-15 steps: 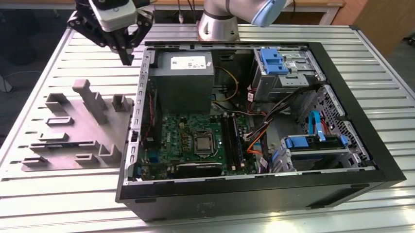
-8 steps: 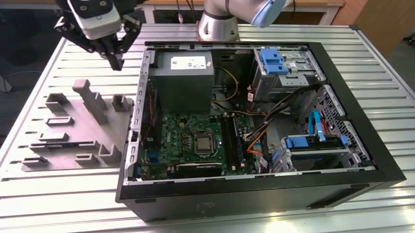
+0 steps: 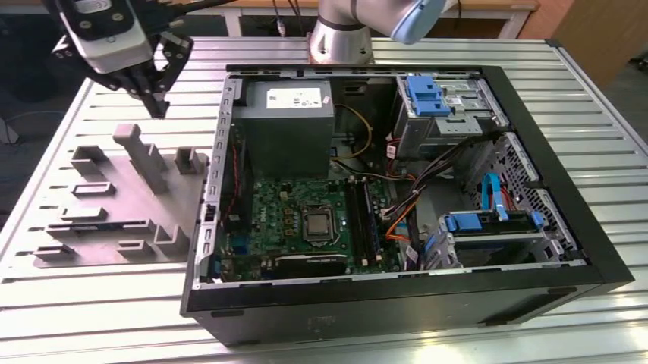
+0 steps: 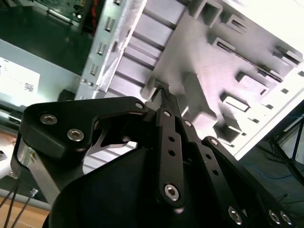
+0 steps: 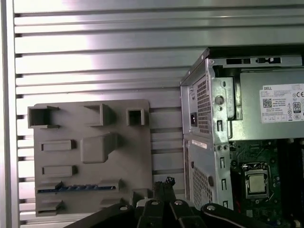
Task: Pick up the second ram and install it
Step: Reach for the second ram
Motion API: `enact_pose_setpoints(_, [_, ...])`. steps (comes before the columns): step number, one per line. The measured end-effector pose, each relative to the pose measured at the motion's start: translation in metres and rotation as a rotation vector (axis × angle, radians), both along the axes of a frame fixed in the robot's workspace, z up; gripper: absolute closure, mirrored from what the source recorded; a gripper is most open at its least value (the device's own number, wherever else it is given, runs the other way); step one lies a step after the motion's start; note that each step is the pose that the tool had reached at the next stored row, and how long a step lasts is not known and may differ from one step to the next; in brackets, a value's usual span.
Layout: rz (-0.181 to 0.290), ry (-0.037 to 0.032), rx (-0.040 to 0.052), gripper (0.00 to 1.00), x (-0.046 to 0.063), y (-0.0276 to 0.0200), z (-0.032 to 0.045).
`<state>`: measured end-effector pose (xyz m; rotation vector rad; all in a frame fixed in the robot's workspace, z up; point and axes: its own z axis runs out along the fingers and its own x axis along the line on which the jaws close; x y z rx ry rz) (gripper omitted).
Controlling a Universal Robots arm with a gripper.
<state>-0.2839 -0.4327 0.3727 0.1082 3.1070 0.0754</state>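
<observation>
While the second ram (image 5: pixel 76 188) stands on edge in a slot of the grey fixture (image 5: pixel 71 124), the gripper (image 5: pixel 164 182) hangs above that fixture, empty, fingers together.
With its tips pressed together, a descent would likely strike the stick's edge rather than straddle it, and an off-centre grip could wedge it in the fixture's slot.

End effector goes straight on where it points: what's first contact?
Likely the grey fixture tray, near its edge beside the computer case. Depth is unclear; the end effector could just miss onto the table.
</observation>
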Motion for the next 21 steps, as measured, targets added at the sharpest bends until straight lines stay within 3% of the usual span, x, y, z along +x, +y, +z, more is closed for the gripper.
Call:
enact_pose_setpoints(10, [0.000,0.0000,0.0000,0.89,-0.028,-0.0088,-0.0077])
enact_pose_setpoints(21, [0.000,0.0000,0.0000,0.89,-0.047,-0.0237,-0.0192])
